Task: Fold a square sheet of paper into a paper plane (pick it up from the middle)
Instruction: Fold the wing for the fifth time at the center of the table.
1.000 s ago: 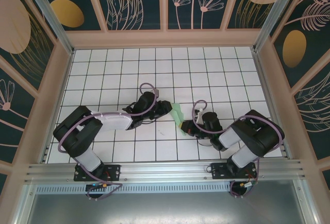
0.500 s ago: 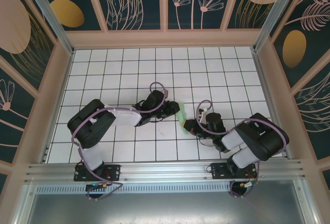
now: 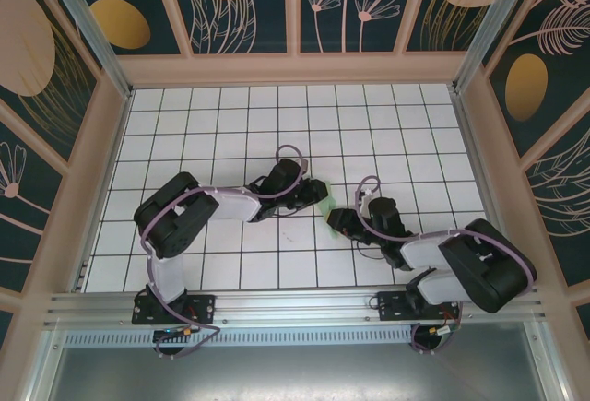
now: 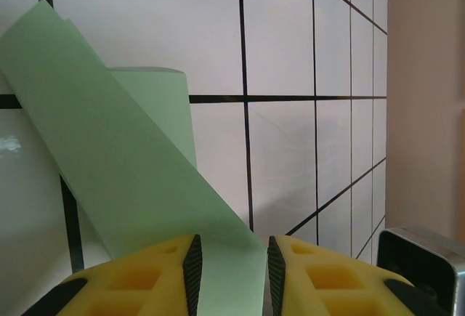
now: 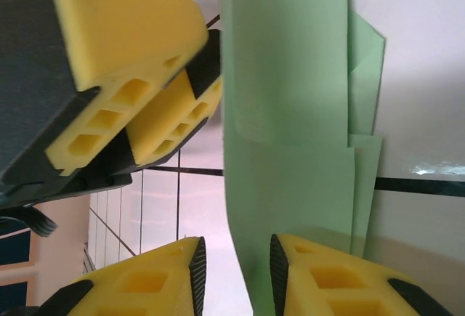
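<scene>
Right, we're looking down from above and both arms are folded in toward the middle of the grid table (image 3: 230, 124). The left arm rises from its base, bends back at the elbow and stretches its forearm low and rightward, so the left gripper (image 3: 312, 195) points at the centre. The right arm mirrors it: bulky elbow out to the right, forearm lying low and reaching left, and the right gripper (image 3: 334, 221) nosing in from the other side. Between the two tips sits the green paper (image 3: 322, 189), mostly hidden under them from up here.

Now the left wrist camera: the yellow fingers (image 4: 145, 280) stand a narrow gap apart, and the paper runs as a long folded strip diagonally from upper left down into that gap (a softer curled flap peeks out behind it). We see no pinch on it.

Over on the right wrist camera it's the same story. The right fingers (image 5: 327, 280) are parted by a slim gap and the paper's layered strip passes just beyond them, unclamped. The left gripper's yellow pads loom close beside the paper's edge.
</scene>
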